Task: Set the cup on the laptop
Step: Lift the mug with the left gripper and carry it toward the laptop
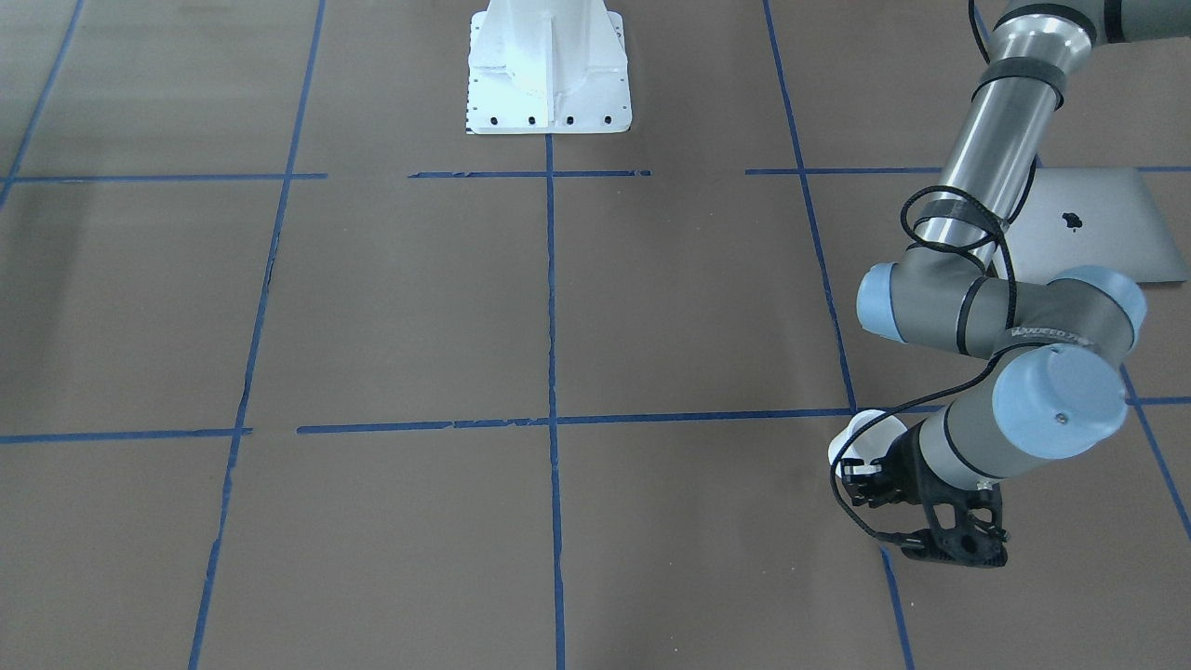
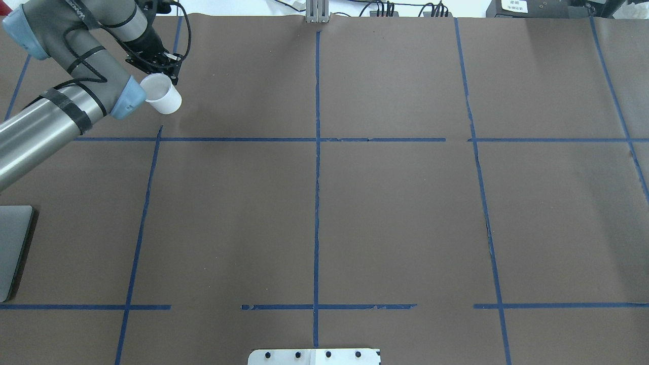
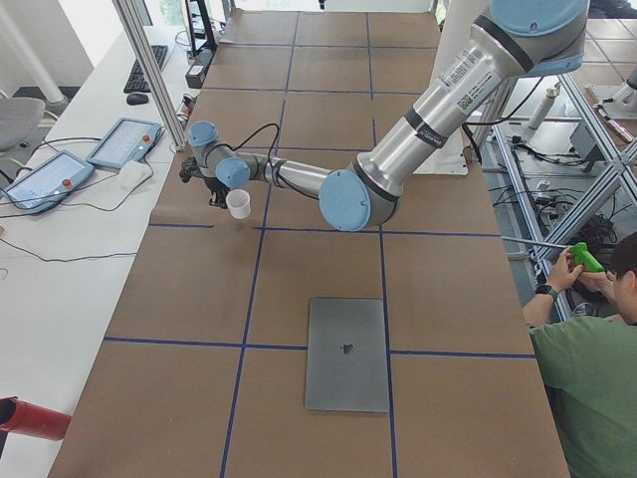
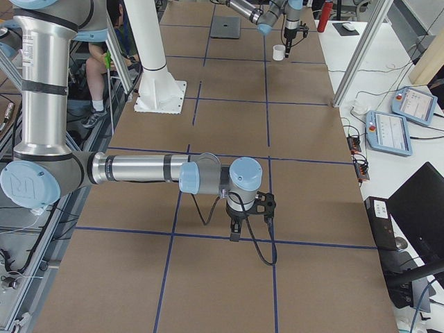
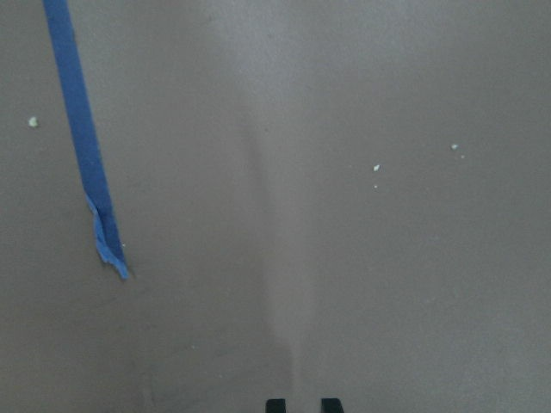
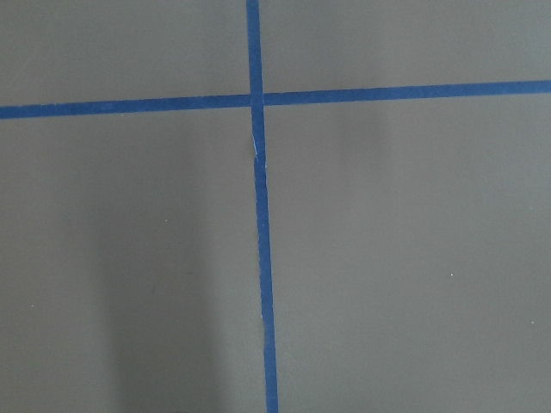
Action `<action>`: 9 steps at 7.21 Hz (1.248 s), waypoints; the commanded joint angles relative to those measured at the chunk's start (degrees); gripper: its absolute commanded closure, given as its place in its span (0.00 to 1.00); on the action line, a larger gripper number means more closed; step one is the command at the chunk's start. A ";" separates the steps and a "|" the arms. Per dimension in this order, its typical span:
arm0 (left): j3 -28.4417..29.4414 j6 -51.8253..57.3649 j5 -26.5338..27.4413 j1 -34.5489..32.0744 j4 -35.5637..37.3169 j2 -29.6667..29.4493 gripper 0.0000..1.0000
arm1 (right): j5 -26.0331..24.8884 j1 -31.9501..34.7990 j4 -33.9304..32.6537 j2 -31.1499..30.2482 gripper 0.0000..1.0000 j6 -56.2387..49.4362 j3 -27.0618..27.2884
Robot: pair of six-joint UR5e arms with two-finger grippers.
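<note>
Cup (image 2: 163,96), small, plain white, held in the left gripper (image 5: 303,404), its jaws nearly together on it; whether the right gripper (image 4: 235,234) was parted, I couldn't tell.

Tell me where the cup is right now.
In the overhead view the cup is at the table's far left, held in the left gripper, just beyond a blue tape line and well away from the laptop at the near left edge.
</note>
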 commanded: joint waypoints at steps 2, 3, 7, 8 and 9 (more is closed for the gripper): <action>-21.86 2.48 -0.15 -5.94 11.57 13.43 1.00 | 0.00 0.00 0.00 0.00 0.00 0.00 0.00; -26.80 4.65 -0.07 -7.61 16.57 16.69 1.00 | 0.00 0.00 0.00 0.00 0.00 0.00 0.00; -39.74 13.81 -0.51 -11.93 15.07 43.45 1.00 | 0.00 0.00 0.00 0.00 0.00 0.00 0.00; -39.77 13.20 -0.59 -12.11 6.42 50.75 1.00 | 0.00 0.00 0.00 0.00 0.00 0.00 0.00; -39.08 10.33 -0.68 -12.11 1.20 53.87 1.00 | 0.00 0.00 0.00 0.00 0.00 0.00 0.00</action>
